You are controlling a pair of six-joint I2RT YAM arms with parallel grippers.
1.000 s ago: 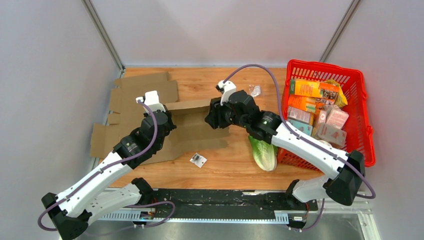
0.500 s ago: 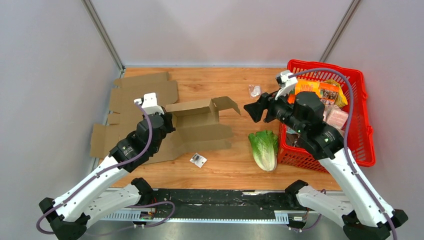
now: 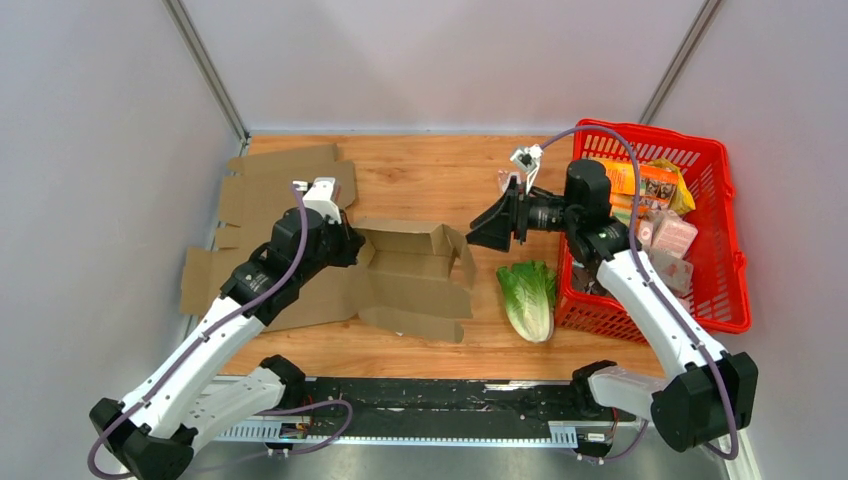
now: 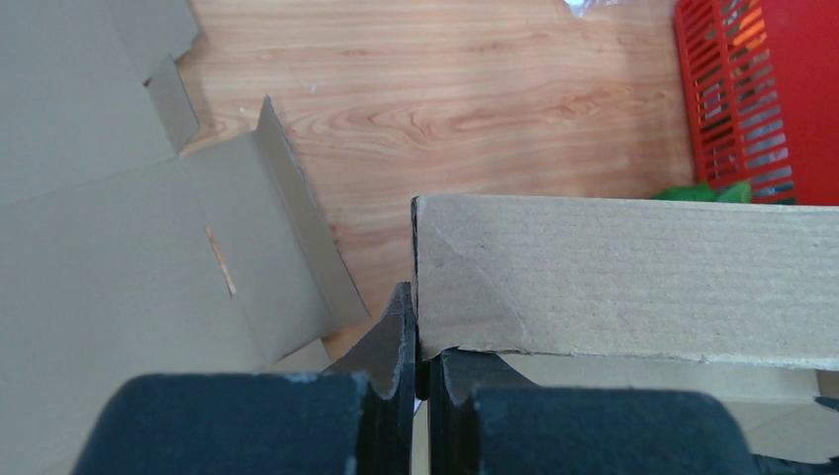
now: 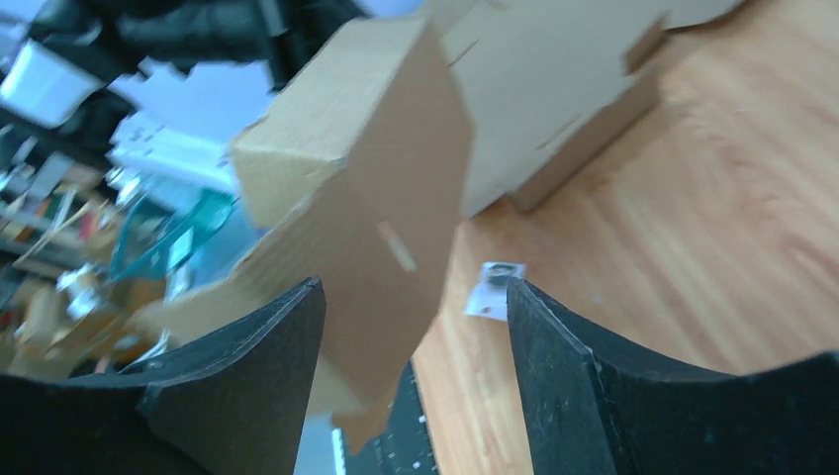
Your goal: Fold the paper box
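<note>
- Our left fingers (image 4: 404, 332) are almost fully closed, pinching the lower corner of one upright wall of the paper box (image 3: 410, 270).
- Our right fingers (image 5: 564, 346) are spread wide and hold nothing. A box flap hangs just ahead of them, apparently untouched.
- The half-raised box is held up off the table (image 3: 430, 170) by our left fingers, between the two sets of fingers, its walls leaning, not squared.
- We judge the pinch thin: only a corner is caught, so a sideways pull could slip the wall out or crease it off its score line.
- If the right fingers close from here, they may catch the flap edge-on and crumple it. The right wrist view is too blurred for us to judge the line-up.
- A push on that flap could swing the whole box toward the left fingers, since nothing else braces it.
- The lettuce (image 3: 530, 300) lies just to the near side of the right fingers and could be knocked.
- The box is open and we see nothing inside it.
- The red basket (image 3: 730, 260), behind the right fingers, is packed with packets (image 3: 640, 215).
</note>
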